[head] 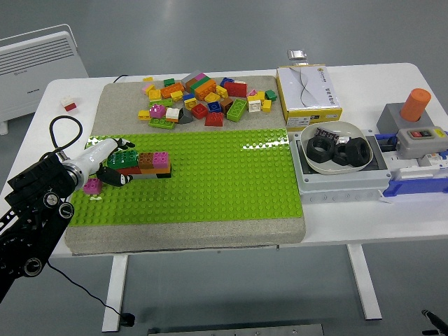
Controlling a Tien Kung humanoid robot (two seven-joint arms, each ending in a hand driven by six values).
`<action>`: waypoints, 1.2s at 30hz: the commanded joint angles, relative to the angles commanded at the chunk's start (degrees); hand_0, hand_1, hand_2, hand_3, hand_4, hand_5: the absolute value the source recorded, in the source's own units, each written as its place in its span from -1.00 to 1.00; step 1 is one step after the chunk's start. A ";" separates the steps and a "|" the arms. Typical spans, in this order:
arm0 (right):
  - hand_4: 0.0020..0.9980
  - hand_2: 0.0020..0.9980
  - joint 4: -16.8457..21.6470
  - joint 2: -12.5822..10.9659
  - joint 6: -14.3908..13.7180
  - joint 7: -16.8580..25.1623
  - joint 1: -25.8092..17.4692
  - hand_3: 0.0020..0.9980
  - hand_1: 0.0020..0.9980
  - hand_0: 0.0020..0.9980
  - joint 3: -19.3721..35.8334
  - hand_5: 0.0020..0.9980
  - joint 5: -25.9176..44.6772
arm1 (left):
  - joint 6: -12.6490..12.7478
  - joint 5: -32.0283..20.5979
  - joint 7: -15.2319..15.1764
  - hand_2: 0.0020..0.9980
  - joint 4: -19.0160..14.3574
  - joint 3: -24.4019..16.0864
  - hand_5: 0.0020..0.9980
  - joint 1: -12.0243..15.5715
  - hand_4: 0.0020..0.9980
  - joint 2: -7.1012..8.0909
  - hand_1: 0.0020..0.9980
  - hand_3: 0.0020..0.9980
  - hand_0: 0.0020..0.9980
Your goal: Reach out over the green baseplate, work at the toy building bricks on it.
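Observation:
A green baseplate (210, 175) lies on a grey mat in the middle of the table. At its left end stands a short row of stacked bricks (145, 165): green, brown and pink on top, red, orange and dark below. My left hand (115, 166) reaches in from the left edge, its fingers open on either side of the green brick (122, 159) at the row's left end. A small pink brick (92, 185) sits on the plate just below the hand. The tip of my right hand shows at the bottom right corner.
A pile of loose coloured bricks (203, 99) lies on the mat behind the plate. To the right are a yellow box (308, 87), a white bowl (336, 147) with black rings in a grey tray, and an orange-topped button box (414, 122). A small red-white brick (68, 103) lies far left.

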 joint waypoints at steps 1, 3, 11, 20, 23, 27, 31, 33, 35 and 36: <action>0.41 0.36 0.00 0.00 0.00 0.00 0.00 0.38 0.26 0.35 0.00 0.91 0.00 | 0.27 0.04 -0.14 0.90 -0.02 0.04 -1.00 -0.03 0.67 0.05 0.92 0.83 0.97; 0.41 0.36 0.00 0.00 -0.02 0.00 0.02 0.38 0.26 0.35 0.00 0.91 0.00 | 0.84 0.17 -0.48 0.90 -0.07 0.08 -1.00 -0.10 0.67 0.15 0.92 0.83 0.97; 0.40 0.36 0.01 0.02 -0.03 0.04 -0.05 0.37 0.26 0.35 0.00 0.91 0.00 | 1.35 4.05 -0.26 0.90 -4.03 -1.02 -1.00 1.24 0.70 0.57 0.92 0.82 0.97; 0.41 0.36 0.06 0.01 0.09 0.10 -0.59 0.38 0.26 0.35 0.00 0.91 0.00 | 1.07 11.64 3.20 0.94 -18.99 -3.27 0.90 9.81 0.82 2.57 0.95 0.44 1.00; 0.41 0.36 0.09 0.08 0.08 0.11 -0.65 0.38 0.26 0.35 0.00 0.91 0.00 | 3.95 12.93 2.96 0.94 -22.74 -1.75 0.90 9.98 0.82 2.15 0.95 0.44 1.00; 0.40 0.36 0.11 0.26 0.05 0.10 -0.55 0.38 0.26 0.35 0.00 0.91 0.00 | 7.92 14.14 2.12 0.94 -21.96 0.20 1.00 9.29 0.76 1.28 0.96 0.42 1.00; 0.40 0.36 0.08 0.34 0.09 0.11 -0.56 0.38 0.26 0.35 0.00 0.91 0.00 | 10.20 14.47 1.34 0.94 -19.77 0.96 1.00 9.11 0.75 0.78 0.95 0.42 1.00; 0.40 0.36 0.06 0.37 0.09 0.11 -0.57 0.38 0.26 0.35 0.00 0.91 0.00 | 10.52 14.35 1.23 0.94 -18.23 0.97 1.00 9.00 0.75 0.60 0.95 0.42 1.00; 0.40 0.36 0.04 0.40 0.09 0.11 -0.59 0.38 0.26 0.35 0.00 0.91 0.00 | 10.56 14.24 1.26 0.94 -16.93 0.80 1.00 9.01 0.75 0.46 0.95 0.42 1.00; 0.40 0.36 0.02 0.41 0.09 0.12 -0.61 0.38 0.26 0.35 0.00 0.91 0.00 | 10.45 14.30 1.37 0.94 -16.42 0.67 1.00 9.06 0.75 0.41 0.95 0.42 1.00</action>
